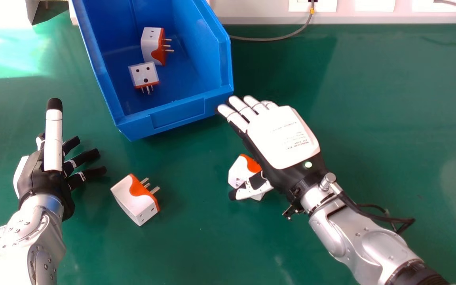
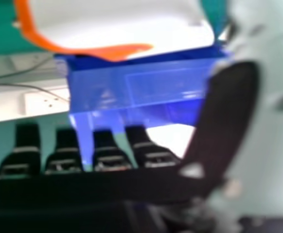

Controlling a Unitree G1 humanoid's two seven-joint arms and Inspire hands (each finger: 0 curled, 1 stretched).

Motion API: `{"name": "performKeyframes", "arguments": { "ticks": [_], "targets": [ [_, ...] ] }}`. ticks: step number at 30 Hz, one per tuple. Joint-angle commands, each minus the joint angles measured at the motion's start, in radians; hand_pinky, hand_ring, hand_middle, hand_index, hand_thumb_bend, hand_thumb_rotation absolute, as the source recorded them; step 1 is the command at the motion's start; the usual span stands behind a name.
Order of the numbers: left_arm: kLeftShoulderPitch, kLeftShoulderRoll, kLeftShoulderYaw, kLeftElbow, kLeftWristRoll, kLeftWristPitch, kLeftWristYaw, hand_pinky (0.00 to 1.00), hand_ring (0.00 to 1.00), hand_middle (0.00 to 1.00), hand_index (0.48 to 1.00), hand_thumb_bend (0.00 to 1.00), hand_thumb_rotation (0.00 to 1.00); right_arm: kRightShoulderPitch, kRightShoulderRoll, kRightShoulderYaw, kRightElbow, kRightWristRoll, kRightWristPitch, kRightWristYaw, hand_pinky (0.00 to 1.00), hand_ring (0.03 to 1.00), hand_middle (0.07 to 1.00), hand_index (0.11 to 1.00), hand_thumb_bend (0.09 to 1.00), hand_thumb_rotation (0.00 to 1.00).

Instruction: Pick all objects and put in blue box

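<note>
The right hand is open above an adapter, the left hand open too. The green bench meets a pale wall.

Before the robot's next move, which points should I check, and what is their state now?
1. Blue box has free floor: ok.
2. Right robot hand open, fingers straight: ok.
3. Thumb touching the adapter beneath it: cannot tell.
4. Left robot hand apart from the left adapter: ok.
5. All plug adapters inside the box: not ok, two inside, two on the green table.
</note>
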Motion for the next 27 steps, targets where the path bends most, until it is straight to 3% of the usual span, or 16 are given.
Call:
{"name": "performKeyframes", "arguments": {
  "ticks": [1,14,18,23,26,27],
  "targets": [
    [0.004,-0.004,-0.002,0.006,-0.002,0.016,0.007,0.67,0.76,0.90,0.989,0.88,0.93,-0.005,-0.007,-0.019,-0.032,0.017,0.004,0.012,0.99,0.991,0.993,0.991,0.992,0.51],
    [0.005,-0.003,0.000,0.011,-0.004,0.009,0.002,0.67,0.76,0.91,0.987,0.87,0.93,0.004,-0.014,-0.026,-0.059,0.026,0.022,0.095,1.00,1.000,1.000,1.000,1.000,0.53],
    [0.005,-0.001,0.000,0.017,-0.004,0.005,0.000,0.67,0.76,0.91,0.989,0.87,0.93,0.020,-0.026,-0.020,-0.148,0.018,0.121,0.296,1.00,1.000,1.000,1.000,1.000,0.53],
    [0.006,-0.002,0.002,0.010,-0.005,0.012,0.003,0.67,0.76,0.91,0.990,0.87,0.93,0.015,-0.044,0.016,-0.309,-0.042,0.294,0.680,0.99,1.000,1.000,1.000,1.000,0.50],
    [0.005,0.000,0.003,0.013,-0.005,0.012,0.002,0.67,0.76,0.91,0.990,0.87,0.93,0.021,-0.057,0.021,-0.364,-0.054,0.316,0.765,0.95,0.999,1.000,0.993,1.000,0.45],
    [0.005,0.000,0.002,0.013,-0.005,0.012,0.002,0.67,0.76,0.91,0.991,0.87,0.93,0.026,-0.058,0.018,-0.373,-0.051,0.313,0.768,0.90,0.984,0.996,0.977,1.000,0.39]
  ]
}}
